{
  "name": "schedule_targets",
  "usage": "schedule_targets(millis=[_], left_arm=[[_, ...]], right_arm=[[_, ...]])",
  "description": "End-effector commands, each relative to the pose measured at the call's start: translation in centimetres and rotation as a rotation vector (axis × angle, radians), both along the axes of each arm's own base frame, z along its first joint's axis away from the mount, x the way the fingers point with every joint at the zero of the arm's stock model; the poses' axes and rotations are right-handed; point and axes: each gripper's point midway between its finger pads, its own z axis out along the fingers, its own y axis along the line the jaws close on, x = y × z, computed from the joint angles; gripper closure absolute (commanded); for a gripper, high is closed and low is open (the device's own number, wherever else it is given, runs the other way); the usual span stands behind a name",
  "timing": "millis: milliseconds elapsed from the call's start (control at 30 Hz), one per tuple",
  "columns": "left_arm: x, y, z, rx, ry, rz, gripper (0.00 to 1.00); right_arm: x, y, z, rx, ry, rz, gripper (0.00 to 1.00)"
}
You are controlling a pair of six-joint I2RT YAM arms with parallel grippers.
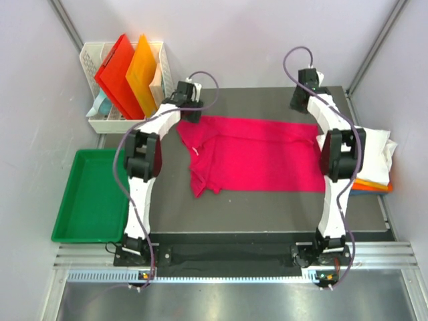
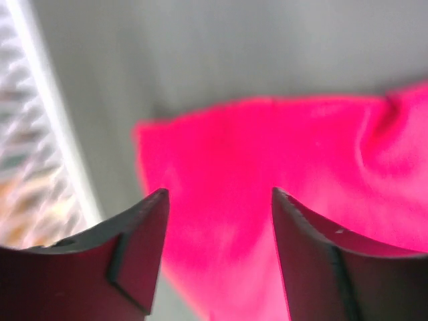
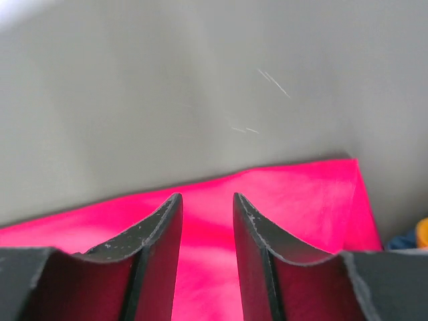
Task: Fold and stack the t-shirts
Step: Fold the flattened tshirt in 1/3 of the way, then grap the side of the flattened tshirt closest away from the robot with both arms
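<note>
A magenta-pink t-shirt [image 1: 257, 157] lies spread on the dark mat, its left part bunched and folded over. My left gripper [image 1: 190, 107] hovers open over the shirt's far left corner; the left wrist view shows the pink cloth [image 2: 267, 174] between and beyond the spread fingers [image 2: 144, 227]. My right gripper [image 1: 304, 100] is at the shirt's far right corner, open with a narrow gap; the right wrist view shows the cloth edge [image 3: 301, 194] below the fingers [image 3: 257, 234]. Folded white, orange and blue shirts [image 1: 376, 164] are stacked at the right, partly hidden by the right arm.
A white basket [image 1: 100, 100] at the back left holds stiff red and orange folders [image 1: 130, 73]. A green tray [image 1: 87, 197] sits left of the mat. Grey walls stand close on both sides and behind.
</note>
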Motion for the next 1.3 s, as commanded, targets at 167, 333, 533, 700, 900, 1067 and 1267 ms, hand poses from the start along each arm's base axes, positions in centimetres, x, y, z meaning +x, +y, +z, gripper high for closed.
schedule_targets(millis=[167, 333, 533, 700, 900, 1067, 1267], left_arm=[[-8.9, 1.0, 15.7, -0.16, -0.245, 0.02, 0.29], [-16.2, 1.5, 13.6, -0.187, -0.15, -0.043, 0.29], [-22.5, 2.8, 12.5, -0.197, -0.124, -0.072, 0.27], [-23.6, 7.2, 14.3, -0.16, -0.3, 0.107, 0.18], [-21.9, 12.1, 14.9, -0.161, -0.56, 0.197, 0.09], [-21.8, 11.4, 9.3, -0.08, -0.655, 0.04, 0.04], [-22.8, 8.8, 6.8, -0.195, -0.666, -0.106, 0.01]], right_arm=[[-8.0, 6.9, 20.5, -0.098, -0.495, 0.108, 0.63], [-15.3, 7.6, 17.9, -0.076, -0.463, 0.135, 0.63], [-23.5, 9.9, 13.8, -0.058, -0.419, 0.174, 0.63], [-29.3, 10.3, 12.9, -0.082, -0.425, 0.176, 0.63], [-32.9, 9.3, 14.4, -0.137, -0.485, 0.165, 0.56], [-34.4, 8.8, 14.8, -0.187, -0.524, 0.143, 0.51], [-36.4, 9.5, 15.3, -0.227, -0.569, 0.157, 0.48]])
